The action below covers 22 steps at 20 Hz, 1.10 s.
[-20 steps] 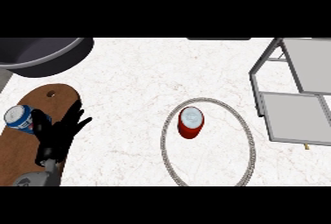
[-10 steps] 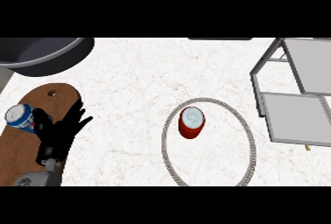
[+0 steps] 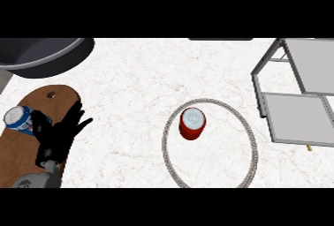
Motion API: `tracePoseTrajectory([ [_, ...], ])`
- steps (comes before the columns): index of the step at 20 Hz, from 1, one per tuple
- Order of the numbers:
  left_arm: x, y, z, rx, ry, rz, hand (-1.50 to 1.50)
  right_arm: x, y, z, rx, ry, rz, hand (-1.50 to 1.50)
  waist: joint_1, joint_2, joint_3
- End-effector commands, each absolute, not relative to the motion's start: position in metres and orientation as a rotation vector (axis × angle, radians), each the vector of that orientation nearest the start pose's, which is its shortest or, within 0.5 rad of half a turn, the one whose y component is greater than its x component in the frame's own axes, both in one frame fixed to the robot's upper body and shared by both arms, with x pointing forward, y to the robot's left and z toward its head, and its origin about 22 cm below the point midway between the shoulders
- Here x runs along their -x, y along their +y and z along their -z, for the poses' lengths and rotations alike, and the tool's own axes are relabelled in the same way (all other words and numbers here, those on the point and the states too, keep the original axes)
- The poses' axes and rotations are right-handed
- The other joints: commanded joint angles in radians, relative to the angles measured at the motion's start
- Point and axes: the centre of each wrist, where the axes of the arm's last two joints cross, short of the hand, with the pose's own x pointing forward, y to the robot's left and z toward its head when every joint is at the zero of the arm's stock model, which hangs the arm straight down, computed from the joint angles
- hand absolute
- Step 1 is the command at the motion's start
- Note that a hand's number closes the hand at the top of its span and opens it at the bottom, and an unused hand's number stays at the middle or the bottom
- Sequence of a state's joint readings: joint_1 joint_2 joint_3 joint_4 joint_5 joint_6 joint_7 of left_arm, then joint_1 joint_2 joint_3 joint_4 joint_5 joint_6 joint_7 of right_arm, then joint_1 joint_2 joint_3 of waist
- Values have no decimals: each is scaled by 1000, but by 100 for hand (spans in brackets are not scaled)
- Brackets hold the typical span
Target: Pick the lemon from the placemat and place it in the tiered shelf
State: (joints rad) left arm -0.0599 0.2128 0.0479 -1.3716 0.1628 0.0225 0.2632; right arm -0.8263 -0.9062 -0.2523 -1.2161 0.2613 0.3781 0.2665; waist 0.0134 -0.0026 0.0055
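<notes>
No lemon shows in the head view. A red can [image 3: 192,124] with a silver top stands upright on the round placemat [image 3: 209,100], left of the mat's middle. The grey tiered shelf [image 3: 297,117] stands at the right edge, its flat trays bare. My left hand [image 3: 58,132] rests open at the lower left, fingers up, well left of the mat and holding nothing. My right hand is out of view.
A brown wooden cutting board [image 3: 52,99] lies under my left hand. A blue and white can [image 3: 20,120] stands on it, just left of the fingers. A dark round pot [image 3: 39,55] fills the upper left corner. White marble counter lies between board and mat.
</notes>
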Motion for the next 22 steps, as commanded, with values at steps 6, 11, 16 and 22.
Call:
tracePoseTrajectory([
  [6, -245, 275, 40, -81, -1110, -19, 0, -346, -403, -351, 931, -1603, -602, 150, 0, 5, -6],
  [11, -240, 300, 22, -83, -1114, -41, 0, -342, -425, -337, 912, -1596, -521, 150, -3, 2, -6],
  [16, -245, 295, 23, -89, -1114, -46, 0, -350, -422, -341, 812, -1642, -279, -150, -5, 2, -6],
  [22, -247, 305, 25, -103, -1103, -42, 0, -348, -429, -354, 612, -1723, -125, -150, -8, 1, -6],
])
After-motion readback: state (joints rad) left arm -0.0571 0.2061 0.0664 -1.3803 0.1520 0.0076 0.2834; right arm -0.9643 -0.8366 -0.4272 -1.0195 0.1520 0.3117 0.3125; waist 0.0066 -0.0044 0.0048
